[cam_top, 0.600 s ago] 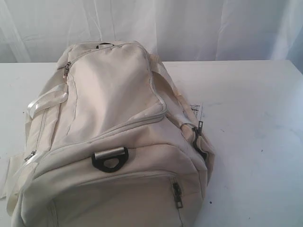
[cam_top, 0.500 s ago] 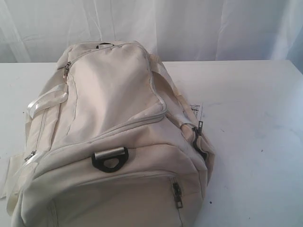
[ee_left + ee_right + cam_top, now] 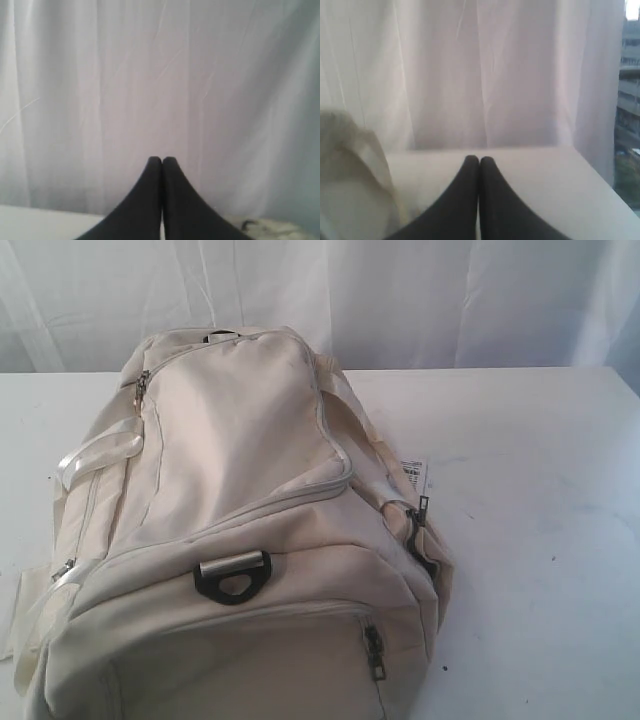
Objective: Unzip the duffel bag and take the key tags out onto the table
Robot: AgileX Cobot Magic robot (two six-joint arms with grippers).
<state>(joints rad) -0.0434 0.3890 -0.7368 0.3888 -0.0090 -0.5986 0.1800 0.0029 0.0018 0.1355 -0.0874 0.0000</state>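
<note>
The cream duffel bag [image 3: 240, 530] lies zipped shut on the white table [image 3: 530, 500], filling the left and middle of the exterior view. Metal zipper pulls show at its far left corner [image 3: 141, 386], right side [image 3: 420, 512] and front pocket [image 3: 373, 648]. A black D-ring [image 3: 233, 578] sits on its near end. The key tags are hidden. Neither gripper appears in the exterior view. My left gripper [image 3: 162, 160] is shut on nothing, facing the curtain. My right gripper [image 3: 479, 159] is shut on nothing above the table, with the bag's edge [image 3: 350, 170] beside it.
A white curtain [image 3: 400, 300] hangs behind the table. A small printed label [image 3: 415, 470] sticks out at the bag's right side. Pale webbing straps [image 3: 95, 452] loop over the bag's left side. Bare tabletop lies to the right of the bag.
</note>
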